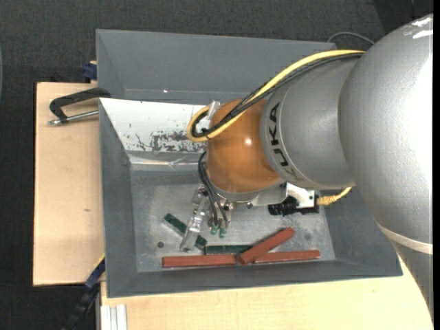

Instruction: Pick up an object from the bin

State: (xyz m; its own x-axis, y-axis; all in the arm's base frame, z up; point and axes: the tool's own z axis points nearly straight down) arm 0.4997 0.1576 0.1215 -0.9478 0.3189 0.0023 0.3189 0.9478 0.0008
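Lying in grey bin (pixel 115 184), red sticks (pixel 199 260), green pieces (pixel 173 221)

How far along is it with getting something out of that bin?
Done: the gripper is down inside the bin, low over the floor, just above a short dark green bar. In hand: nothing looks lifted. Two reddish-brown sticks lie flat along the near wall, a third slantwise across them. Left: closing on one thing and raising it clear of the bin.
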